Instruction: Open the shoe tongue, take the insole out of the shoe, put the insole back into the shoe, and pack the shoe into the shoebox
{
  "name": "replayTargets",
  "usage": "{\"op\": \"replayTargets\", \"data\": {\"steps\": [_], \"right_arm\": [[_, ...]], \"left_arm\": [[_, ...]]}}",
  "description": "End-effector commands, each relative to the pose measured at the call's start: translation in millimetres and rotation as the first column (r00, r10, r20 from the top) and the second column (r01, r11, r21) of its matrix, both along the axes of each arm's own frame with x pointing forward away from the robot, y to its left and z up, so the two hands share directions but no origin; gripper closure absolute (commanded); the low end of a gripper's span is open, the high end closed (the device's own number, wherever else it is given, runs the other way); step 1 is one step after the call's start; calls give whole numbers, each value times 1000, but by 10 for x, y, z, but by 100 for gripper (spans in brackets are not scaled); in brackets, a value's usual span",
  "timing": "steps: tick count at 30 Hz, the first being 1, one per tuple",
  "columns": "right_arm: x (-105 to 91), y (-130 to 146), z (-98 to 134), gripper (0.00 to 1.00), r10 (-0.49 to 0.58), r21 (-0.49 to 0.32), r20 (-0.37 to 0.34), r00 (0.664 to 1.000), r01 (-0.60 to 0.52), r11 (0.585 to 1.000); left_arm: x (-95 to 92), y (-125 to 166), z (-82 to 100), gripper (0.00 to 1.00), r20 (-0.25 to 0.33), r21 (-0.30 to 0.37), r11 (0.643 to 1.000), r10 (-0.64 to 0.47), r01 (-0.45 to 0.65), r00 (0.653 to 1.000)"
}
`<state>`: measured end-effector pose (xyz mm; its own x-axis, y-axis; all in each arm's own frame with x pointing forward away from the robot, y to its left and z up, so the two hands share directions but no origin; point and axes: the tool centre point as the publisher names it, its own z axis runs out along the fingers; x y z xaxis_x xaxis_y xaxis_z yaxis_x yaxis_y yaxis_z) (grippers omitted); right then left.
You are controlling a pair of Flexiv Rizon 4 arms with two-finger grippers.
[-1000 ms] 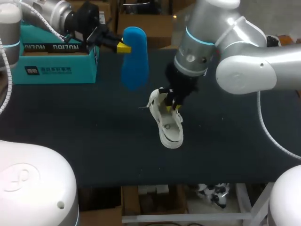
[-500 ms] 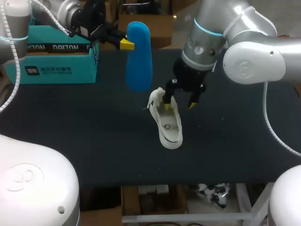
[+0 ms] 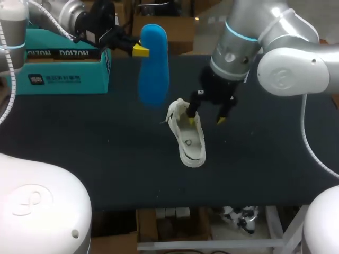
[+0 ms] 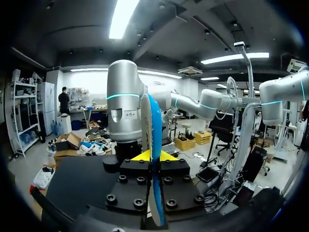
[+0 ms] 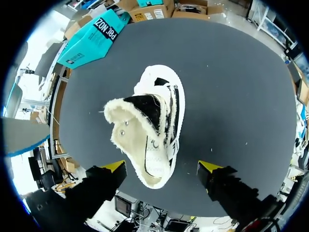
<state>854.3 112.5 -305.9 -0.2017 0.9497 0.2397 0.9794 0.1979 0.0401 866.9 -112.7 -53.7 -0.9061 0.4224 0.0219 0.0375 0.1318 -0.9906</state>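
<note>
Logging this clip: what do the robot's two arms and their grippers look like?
Both the left arm and right arm are glossy silver-grey rounded casings with thin cyan rings and white ribbed cables. The left gripper and right gripper are black with bright yellow tips.

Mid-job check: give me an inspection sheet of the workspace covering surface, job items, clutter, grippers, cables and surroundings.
Surface: dark table, no spills or marks seen.
Job's things: white shoe stands on its sole mid-table, tongue pulled open. The blue insole is out of it, held in the air. The teal shoebox sits at the table's far left.
Clutter: nothing seen.
Grippers: left gripper is shut on the insole; right gripper is open over the shoe, not gripping it.
Cables: a white cable loops beside the right arm; none lie on the table.
Surroundings: nothing seen reaching over the table.
</note>
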Motion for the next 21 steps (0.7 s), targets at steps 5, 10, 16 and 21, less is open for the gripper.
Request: {"op": "replayTargets", "data": {"steps": [5, 10, 16, 21], "right_arm": [[-276, -483, 156, 0, -184, 268, -235, 954, 245, 932], [-366, -487, 227, 0, -170, 287, -193, 966, 221, 932], [-366, -487, 227, 0, -170, 287, -193, 966, 221, 932], [-355, -455, 220, 0, -170, 318, -232, 958, 239, 917]], "left_arm": [[-400, -6, -88, 100, -97, -98, 983, 143, -152, 985], [-557, -12, -41, 100, -122, -95, 981, 159, -171, 980], [-616, -97, 66, 100, -138, -71, 980, 176, -187, 975], [-595, -111, 90, 100, -159, -71, 976, 191, -204, 969]]}}
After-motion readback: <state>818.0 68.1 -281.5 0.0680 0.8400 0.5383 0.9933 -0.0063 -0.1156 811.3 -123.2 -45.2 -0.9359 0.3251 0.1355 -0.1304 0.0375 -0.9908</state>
